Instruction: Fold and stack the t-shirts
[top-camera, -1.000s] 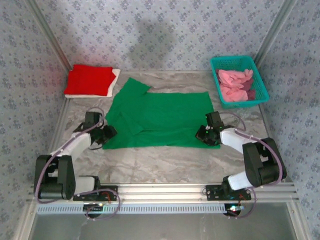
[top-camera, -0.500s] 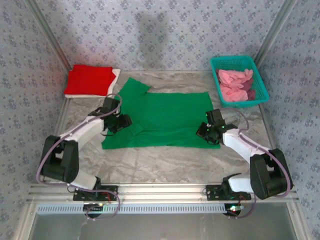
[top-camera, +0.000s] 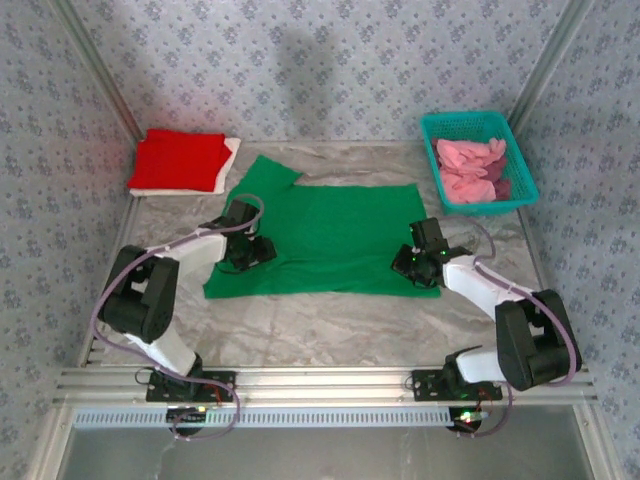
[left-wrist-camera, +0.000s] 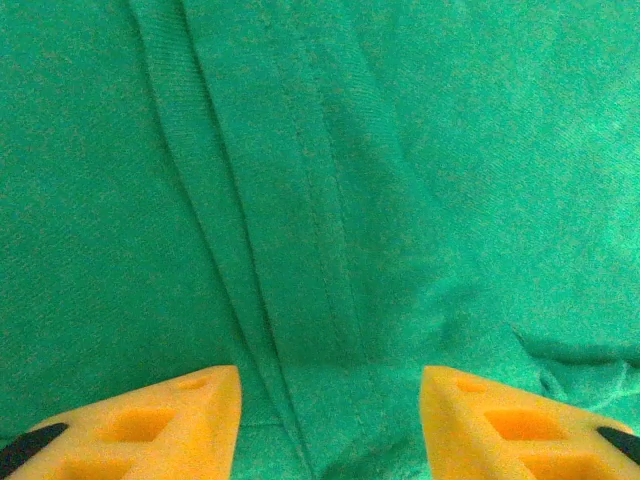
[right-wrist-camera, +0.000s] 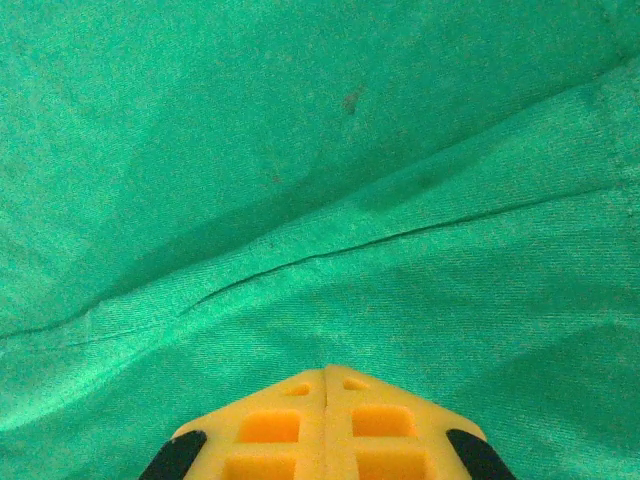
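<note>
From above, the green t-shirt (top-camera: 330, 235) lies spread flat mid-table, with the left gripper (top-camera: 258, 250) on its left part and the right gripper (top-camera: 408, 265) at its near right corner. At the left wrist, yellow fingers (left-wrist-camera: 150, 420) stand spread over a stitched fold of green cloth. At the right wrist, the fingers (right-wrist-camera: 270, 425) are pressed together above the cloth.

Between left pincer (top-camera: 258, 250) and right pincer (top-camera: 408, 262) the flat green t-shirt (top-camera: 340, 225) lies low, open room above it. Beyond the left pincer sits the red folded shirt (top-camera: 178, 160), beyond the right the teal basket (top-camera: 484, 207), both well apart
</note>
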